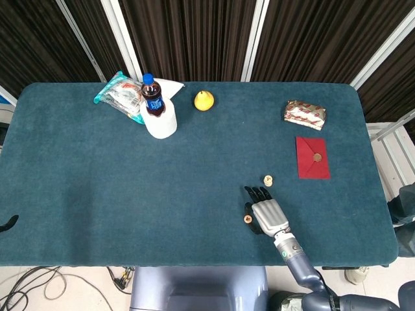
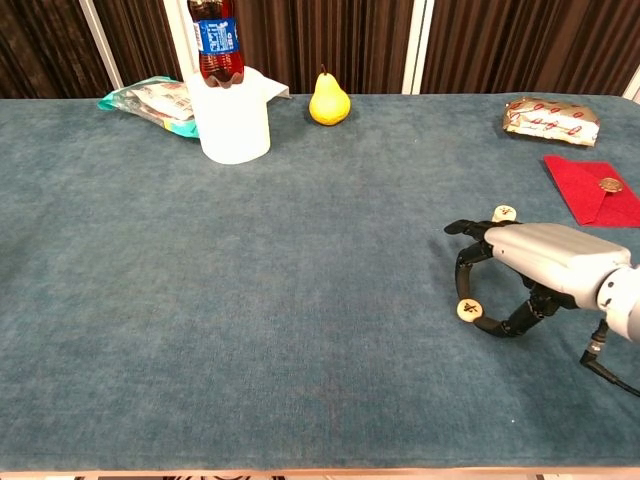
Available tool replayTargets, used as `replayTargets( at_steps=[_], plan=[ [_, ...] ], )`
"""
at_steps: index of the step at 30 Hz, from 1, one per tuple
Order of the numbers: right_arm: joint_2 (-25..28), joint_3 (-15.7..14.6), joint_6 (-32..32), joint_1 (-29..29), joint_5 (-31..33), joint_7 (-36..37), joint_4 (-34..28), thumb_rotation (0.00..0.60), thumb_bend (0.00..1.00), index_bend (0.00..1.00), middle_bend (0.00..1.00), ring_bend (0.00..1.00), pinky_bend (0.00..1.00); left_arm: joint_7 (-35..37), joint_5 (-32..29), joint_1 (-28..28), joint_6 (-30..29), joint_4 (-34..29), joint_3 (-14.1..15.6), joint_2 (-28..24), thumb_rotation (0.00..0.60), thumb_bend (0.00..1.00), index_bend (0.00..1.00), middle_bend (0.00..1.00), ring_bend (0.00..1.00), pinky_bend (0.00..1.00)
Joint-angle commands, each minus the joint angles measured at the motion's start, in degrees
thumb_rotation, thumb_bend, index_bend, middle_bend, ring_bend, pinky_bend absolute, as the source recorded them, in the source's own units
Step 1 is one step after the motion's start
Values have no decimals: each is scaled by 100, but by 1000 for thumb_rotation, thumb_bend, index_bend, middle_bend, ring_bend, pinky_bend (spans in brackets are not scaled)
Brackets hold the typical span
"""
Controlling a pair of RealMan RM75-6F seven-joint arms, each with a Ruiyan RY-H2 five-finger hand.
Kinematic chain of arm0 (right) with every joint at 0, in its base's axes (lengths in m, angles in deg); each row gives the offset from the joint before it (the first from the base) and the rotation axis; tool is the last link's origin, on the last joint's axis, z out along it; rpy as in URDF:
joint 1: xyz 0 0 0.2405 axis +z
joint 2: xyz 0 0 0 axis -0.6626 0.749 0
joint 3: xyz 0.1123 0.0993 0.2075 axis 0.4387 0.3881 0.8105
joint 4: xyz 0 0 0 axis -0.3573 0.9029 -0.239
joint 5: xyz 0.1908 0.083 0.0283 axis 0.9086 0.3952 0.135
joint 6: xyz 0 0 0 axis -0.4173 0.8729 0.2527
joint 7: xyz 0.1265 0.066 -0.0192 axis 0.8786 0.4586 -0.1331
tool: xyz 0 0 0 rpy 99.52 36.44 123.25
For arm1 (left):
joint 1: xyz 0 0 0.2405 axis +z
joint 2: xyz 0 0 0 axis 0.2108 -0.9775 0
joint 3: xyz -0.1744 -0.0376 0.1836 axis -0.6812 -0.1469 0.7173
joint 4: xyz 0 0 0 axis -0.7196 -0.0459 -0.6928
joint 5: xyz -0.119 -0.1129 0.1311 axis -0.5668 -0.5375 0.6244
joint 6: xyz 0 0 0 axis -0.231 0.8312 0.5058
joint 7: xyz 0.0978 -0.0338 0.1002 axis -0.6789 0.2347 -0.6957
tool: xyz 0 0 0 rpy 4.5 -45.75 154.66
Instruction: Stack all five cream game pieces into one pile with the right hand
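My right hand [image 1: 268, 212] [image 2: 530, 265] is low over the blue cloth near the front right. Its thumb and a curled finger pinch a cream game piece [image 1: 247, 219] [image 2: 468, 311], which is tilted with its marked face showing. A stack of cream pieces stands just beyond the fingertips. A gold-coloured disc [image 1: 317, 157] [image 2: 609, 184] rests on a red envelope [image 1: 312, 165] [image 2: 590, 200]. Only a dark tip of my left hand [image 1: 6, 222] shows at the left edge, and its fingers are hidden.
At the back left, a cola bottle [image 1: 153, 96] stands on a white paper roll beside a snack bag [image 1: 120, 92]. A yellow pear [image 1: 203, 100] sits at the back centre and a foil packet [image 1: 305, 114] at the back right.
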Motion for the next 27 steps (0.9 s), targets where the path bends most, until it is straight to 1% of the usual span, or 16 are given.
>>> replayTargets(
  at_steps=[1,5,9,13,15,20,27],
  plan=[
    [60,57,42,-7,-4,44,-69,600,432,524,0,0,0,-2,-1,-1,1,2,-1,1,600,165,59,0,0,0],
    [212,226,136,5,17,100,-231,600,432,524,0,0,0,7,3,-1,2,0,0,-1,600,165,59,0,0,0],
    [516,526,129,76,223,139,-511,600,432,523,0,0,0,15,3,0,3,-3,0,-3,600,165,59,0,0,0],
    [768,840,-14,215,597,101,-621,600,431,524,0,0,0,20,4,0,3,-6,1,-6,600,166,59,0,0,0],
    [883,1017,-128,324,870,52,-588,600,432,524,0,0,0,30,9,1,5,-7,3,-12,600,165,59,0,0,0],
    [1011,1262,-411,563,1499,-91,-336,600,431,524,0,0,0,15,2,1,1,-3,1,-5,600,166,59,0,0,0],
    [977,1362,-677,842,2155,-259,42,600,432,523,0,0,0,-1,-5,-1,-3,3,-2,4,600,165,59,0,0,0]
  ],
)
